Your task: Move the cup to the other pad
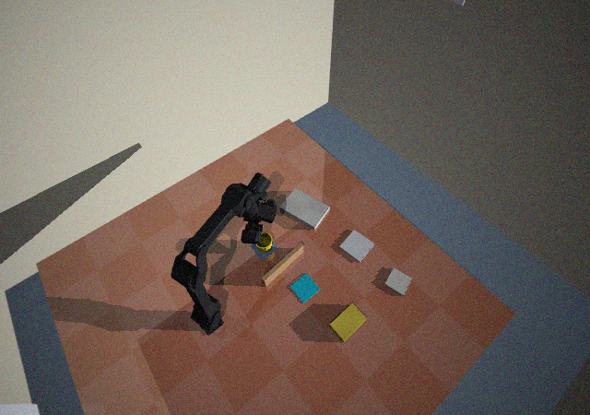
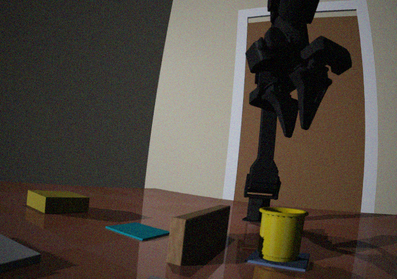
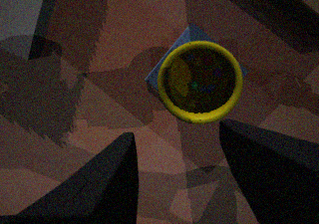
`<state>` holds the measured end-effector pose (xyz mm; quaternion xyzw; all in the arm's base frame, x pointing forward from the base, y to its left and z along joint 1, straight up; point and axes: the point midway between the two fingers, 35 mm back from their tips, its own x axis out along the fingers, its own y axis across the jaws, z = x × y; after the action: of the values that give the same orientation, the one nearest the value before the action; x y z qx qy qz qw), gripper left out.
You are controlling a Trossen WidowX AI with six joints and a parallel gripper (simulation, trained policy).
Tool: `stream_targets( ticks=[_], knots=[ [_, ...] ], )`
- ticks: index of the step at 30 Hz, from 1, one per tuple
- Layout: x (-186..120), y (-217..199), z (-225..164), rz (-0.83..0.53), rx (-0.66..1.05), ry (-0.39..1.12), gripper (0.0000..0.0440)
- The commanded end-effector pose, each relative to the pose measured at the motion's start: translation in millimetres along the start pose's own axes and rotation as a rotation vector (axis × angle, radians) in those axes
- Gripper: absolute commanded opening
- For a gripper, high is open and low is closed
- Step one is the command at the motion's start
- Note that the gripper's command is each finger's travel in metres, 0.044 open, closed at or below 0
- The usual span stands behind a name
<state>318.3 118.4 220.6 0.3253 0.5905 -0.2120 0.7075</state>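
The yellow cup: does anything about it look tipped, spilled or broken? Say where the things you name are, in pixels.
Nothing stands out. The yellow cup [image 1: 264, 243] [image 2: 281, 234] [image 3: 200, 116] stands upright on its blue pad [image 2: 301, 263] [image 3: 191, 32], no damage visible, with small colored bits inside and none seen scattered around it.

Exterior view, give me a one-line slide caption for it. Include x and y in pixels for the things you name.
Open pincer [image 2: 297, 132] above a yellow cup [image 2: 281, 234] upright on a blue pad [image 2: 303, 265], a wooden block [image 2: 205, 237] between it and the teal pad [image 2: 138, 230].

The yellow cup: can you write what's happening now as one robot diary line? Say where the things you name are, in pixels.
cup [image 1: 260, 250] [image 2: 281, 237] [image 3: 200, 117]: upright on blue pad [image 1: 267, 255] [image 2: 299, 265] [image 3: 193, 32] | jaws: open, above cup | marbles: inside
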Motion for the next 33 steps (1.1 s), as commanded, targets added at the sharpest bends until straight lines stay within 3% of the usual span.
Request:
stream_targets(
  ticks=[1, 14, 33],
  knots=[
    [6, -5, -1, -0.058, 0.02, 0.016, 0.0175],
    [33, -24, -7, -0.24, 0.068, 0.063, 0.0189],
    [86, -42, -10, -0.38, 0.119, 0.063, 0.0203]
  ],
)
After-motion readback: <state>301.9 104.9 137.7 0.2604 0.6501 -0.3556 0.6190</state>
